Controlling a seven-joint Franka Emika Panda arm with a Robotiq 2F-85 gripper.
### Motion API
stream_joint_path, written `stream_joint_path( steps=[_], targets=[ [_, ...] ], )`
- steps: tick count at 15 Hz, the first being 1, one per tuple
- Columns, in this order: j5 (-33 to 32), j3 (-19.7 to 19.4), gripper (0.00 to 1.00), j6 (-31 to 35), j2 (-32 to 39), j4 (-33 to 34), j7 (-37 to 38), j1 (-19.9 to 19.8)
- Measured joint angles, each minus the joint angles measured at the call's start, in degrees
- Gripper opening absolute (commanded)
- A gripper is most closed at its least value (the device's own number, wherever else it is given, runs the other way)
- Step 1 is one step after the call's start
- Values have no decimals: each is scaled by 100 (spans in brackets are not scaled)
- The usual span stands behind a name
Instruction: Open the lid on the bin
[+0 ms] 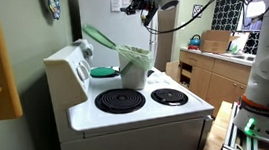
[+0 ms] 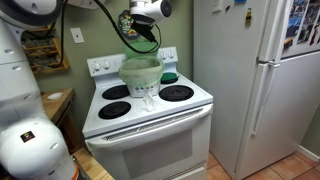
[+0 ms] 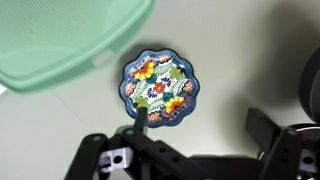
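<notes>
The pale bin (image 1: 132, 71) with its light-green rim stands on the white stove between the back burners; it also shows in an exterior view (image 2: 140, 75). Its light-green lid (image 1: 98, 37) is raised and tilts up and back from the rim toward the stove's back panel. In the wrist view the lid (image 3: 65, 40) fills the upper left. My gripper (image 1: 139, 2) hangs above the bin, apart from the lid, and also shows in an exterior view (image 2: 140, 22). In the wrist view its fingers (image 3: 200, 125) are spread apart with nothing between them.
A round teal dish (image 1: 103, 72) lies on the stove beside the bin. Black coil burners (image 1: 120, 100) are in front. A colourful floral plate (image 3: 160, 88) shows in the wrist view. A white fridge (image 2: 260, 80) stands beside the stove. Wooden cabinets (image 1: 215, 75) are beyond.
</notes>
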Motion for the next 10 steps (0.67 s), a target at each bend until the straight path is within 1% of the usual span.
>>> stream_joint_path(
  steps=[4,7,8,10],
  targets=[
    [-116,13,100,419,-35,-65,49,68],
    [-232,33,100,591,-129,-183,142,91],
    [-295,39,100,654,-191,-267,249,94],
    [-680,50,100,857,-403,-563,710,96]
  ],
)
